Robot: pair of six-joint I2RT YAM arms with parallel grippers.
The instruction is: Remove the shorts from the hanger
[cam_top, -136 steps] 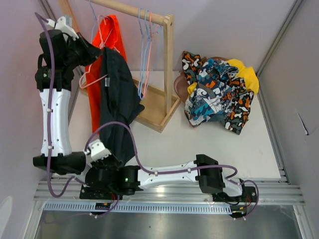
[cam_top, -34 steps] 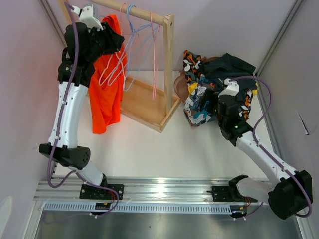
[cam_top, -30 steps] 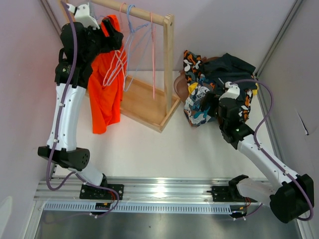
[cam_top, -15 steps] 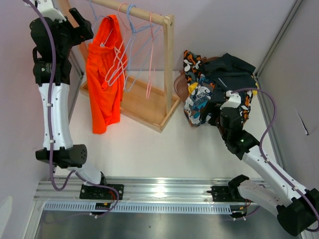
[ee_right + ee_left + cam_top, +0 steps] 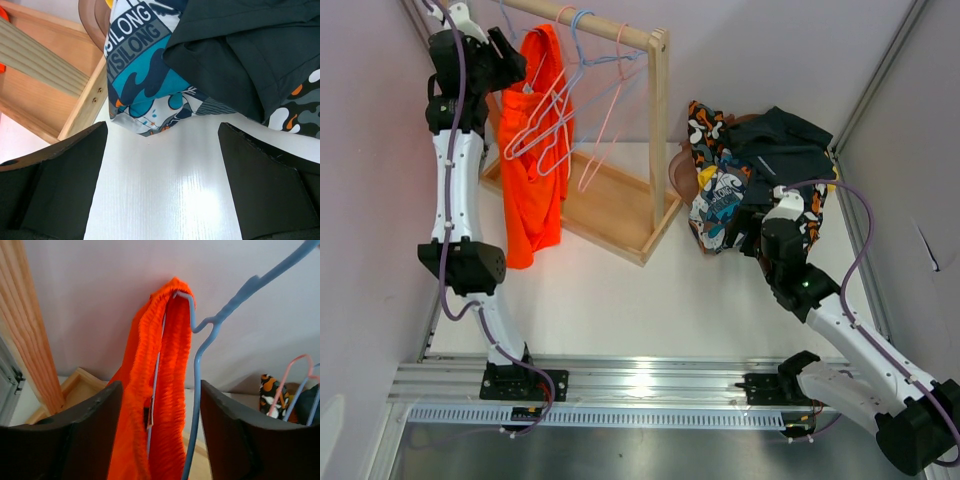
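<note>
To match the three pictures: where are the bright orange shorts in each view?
Top external: the orange shorts hang at the upper left, on the rack.
Left wrist: the orange shorts fill the centre.
Right wrist: at most an orange sliver at the upper left edge.
Shared landmark: the wooden rack, seen in all three views.

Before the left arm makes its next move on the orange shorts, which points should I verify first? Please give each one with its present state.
1. Orange shorts hang from the rack rail, not yet removed: ok.
2. Waistband lies between the left jaws: ok.
3. Left jaws stand apart, not clamped on the cloth: ok.
4. Blue hanger wire is clear of the left jaws: not ok, it runs between them beside the cloth.
5. Right jaws are open and empty, above bare table beside the teal print shorts: ok.
6. How firmly the waistband sits on its hanger: cannot tell.
</note>
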